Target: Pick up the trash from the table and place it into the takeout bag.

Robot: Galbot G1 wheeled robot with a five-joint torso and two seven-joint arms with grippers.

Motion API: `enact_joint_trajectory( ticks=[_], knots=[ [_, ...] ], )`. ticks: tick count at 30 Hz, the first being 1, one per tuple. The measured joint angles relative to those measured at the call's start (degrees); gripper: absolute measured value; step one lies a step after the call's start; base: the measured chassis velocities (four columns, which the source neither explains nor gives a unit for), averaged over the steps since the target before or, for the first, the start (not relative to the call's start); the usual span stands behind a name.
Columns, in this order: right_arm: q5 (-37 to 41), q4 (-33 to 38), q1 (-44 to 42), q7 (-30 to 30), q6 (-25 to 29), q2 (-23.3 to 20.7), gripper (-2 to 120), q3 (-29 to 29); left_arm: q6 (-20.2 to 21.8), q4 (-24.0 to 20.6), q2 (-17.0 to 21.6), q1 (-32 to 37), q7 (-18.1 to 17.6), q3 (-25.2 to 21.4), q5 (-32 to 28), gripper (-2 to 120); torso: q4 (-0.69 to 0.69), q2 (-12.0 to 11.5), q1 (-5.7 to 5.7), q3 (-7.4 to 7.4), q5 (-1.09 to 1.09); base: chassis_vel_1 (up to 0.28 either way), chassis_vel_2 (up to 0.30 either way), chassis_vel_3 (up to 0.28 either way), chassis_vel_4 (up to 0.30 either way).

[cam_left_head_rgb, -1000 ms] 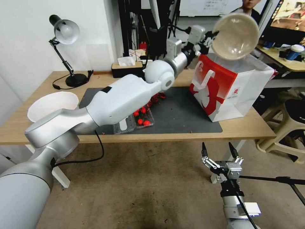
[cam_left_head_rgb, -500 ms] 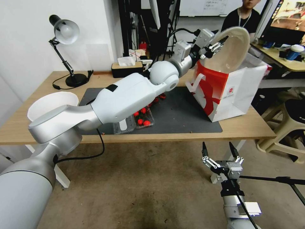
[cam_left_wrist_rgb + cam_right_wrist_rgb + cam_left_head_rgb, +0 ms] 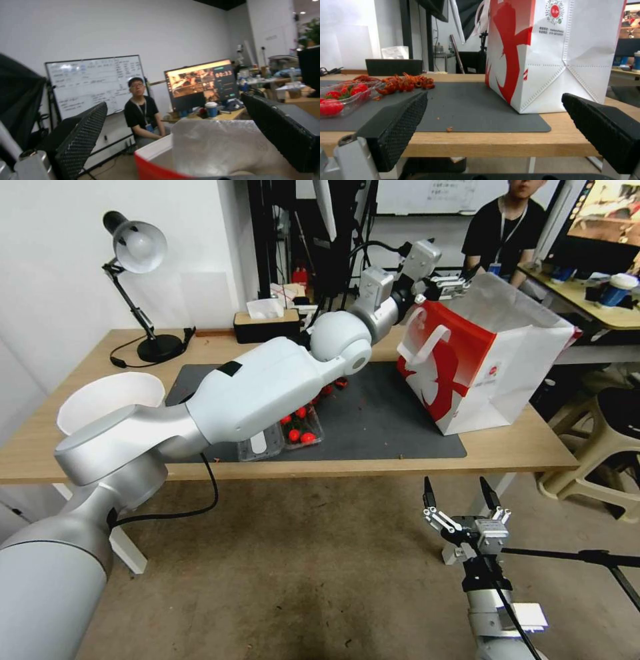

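The red and white takeout bag (image 3: 487, 373) stands open at the right end of the light-wood table (image 3: 520, 447), half on the dark mat. My left gripper (image 3: 452, 283) hovers open and empty just above the bag's near-left rim. In the left wrist view its fingers (image 3: 83, 130) frame the bag's silvery lining (image 3: 213, 147). Some trash is in view on the table. My right gripper (image 3: 460, 490) is held open in front of the table's front edge. In the right wrist view it (image 3: 493, 95) faces the bag (image 3: 553, 55) across the table (image 3: 486, 145).
A clear tray of tomatoes (image 3: 297, 430) lies under my left forearm, with red scraps (image 3: 405, 82) behind it. A large white bowl (image 3: 110, 400) sits at the left end, a lamp (image 3: 137, 247) and tissue box (image 3: 265, 320) along the back. A stool (image 3: 600, 447) stands right of the table.
A second ago my left gripper held a beige bowl over the bag, then tipped it into the opening. Now the bowl is gone from view and the gripper is open.
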Motion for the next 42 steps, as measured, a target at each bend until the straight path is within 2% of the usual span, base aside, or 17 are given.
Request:
enact_joint_trajectory(
  ticks=[5,9,10,11,12,13,14,16,19,22,23,25,26,30,31,38,42],
  knots=[
    [0.0,0.1,-0.1,0.0,0.0,0.0,100,0.0,0.8,-2.4,2.1,1.9,-3.6,-0.8,-1.6,100,0.02,0.0,0.0,0.0,-0.01,0.0,0.0,0.0,0.0],
    [0.0,0.3,-0.3,0.0,0.0,0.2,100,0.0,0.5,-8.7,6.9,7.3,-11.7,-3.0,-1.2,100,0.0,0.0,0.0,0.0,-0.01,0.0,0.0,0.0,0.0],
    [0.0,0.3,-0.3,0.0,0.0,0.2,100,0.0,0.5,-8.7,6.9,7.3,-11.7,-3.0,-1.2,100,0.0,0.0,0.0,0.0,-0.01,0.0,0.0,0.0,0.0],
    [-0.1,0.4,-0.4,0.0,0.0,0.3,100,0.0,0.5,-10.7,8.9,9.2,-12.2,-3.8,-0.3,100,0.02,0.0,0.0,0.0,-0.02,0.0,0.0,0.0,0.0],
    [-0.1,0.4,-0.5,0.0,0.0,0.2,100,0.1,0.3,-13.9,12.3,12.4,-12.7,-5.3,0.6,100,-0.02,0.0,0.0,0.0,-0.02,0.0,0.0,0.0,0.0],
    [-0.1,0.5,-0.5,0.0,0.0,0.2,100,0.1,0.1,-16.3,15.3,15.1,-12.9,-6.7,1.2,100,0.02,0.0,0.0,0.0,-0.01,0.0,0.0,0.0,0.0],
    [-0.1,0.5,-0.5,0.0,0.0,0.2,100,0.1,0.1,-16.3,15.3,15.1,-12.9,-6.7,1.2,100,0.02,0.0,0.0,0.0,-0.01,0.0,0.0,0.0,0.0],
    [0.3,0.8,-0.6,0.1,-0.2,0.0,100,-0.2,-0.5,-21.5,21.0,21.4,-13.1,-10.4,2.1,100,0.03,0.0,0.0,-0.01,-0.02,0.0,0.0,0.0,0.0],
    [0.3,0.9,-0.6,0.1,-0.3,0.0,100,-0.3,-0.8,-24.1,23.8,26.2,-13.1,-13.4,3.1,100,0.01,0.0,-0.01,0.0,-0.02,0.0,0.0,0.0,0.0],
    [0.2,0.9,-0.4,0.0,-0.5,-0.1,100,-0.6,-1.6,-27.6,27.9,35.6,-13.1,-20.0,4.8,100,0.03,0.0,0.0,0.0,-0.02,0.0,0.0,0.0,0.0],
    [0.2,0.9,-0.4,0.0,-0.5,-0.1,100,-0.6,-1.6,-27.6,27.9,35.6,-13.1,-20.0,4.8,100,0.03,0.0,0.0,0.0,-0.02,0.0,0.0,0.0,0.0],
    [0.2,0.9,-0.3,0.0,-0.5,-0.2,100,-0.8,-2.1,-30.7,29.8,43.1,-13.0,-26.3,6.7,100,0.02,0.0,-0.01,-0.01,0.0,0.0,0.0,0.0,0.0],
    [0.2,0.9,-0.3,0.0,-0.5,-0.2,100,-0.8,-2.1,-30.7,29.8,43.1,-13.0,-26.3,6.7,100,0.02,0.0,-0.01,-0.01,0.0,0.0,0.0,0.0,0.0],
    [0.1,1.0,-0.3,0.0,-0.6,-0.7,100,-1.1,-3.2,-35.5,31.9,58.1,-12.6,-36.7,10.4,100,0.03,0.0,-0.01,-0.01,-0.02,0.0,0.0,0.0,0.0],
    [0.1,1.0,-0.3,0.0,-0.6,-0.7,100,-1.1,-3.2,-35.5,31.9,58.1,-12.6,-36.7,10.4,100,0.03,0.0,-0.01,-0.01,-0.02,0.0,0.0,0.0,0.0],
    [0.2,1.3,-0.2,-0.4,-0.6,-1.1,100,-1.2,-8.2,-38.5,33.8,72.7,-12.7,-45.4,14.5,100,-0.02,0.0,-0.01,0.0,0.0,0.0,0.0,0.0,0.0],
    [0.8,1.7,0.0,-0.9,-0.8,-1.4,100,-1.0,-10.2,-40.5,33.0,81.8,-13.5,-50.2,16.9,100,0.03,0.0,-0.01,-0.01,0.0,0.0,0.0,0.0,0.0]
  ],
)
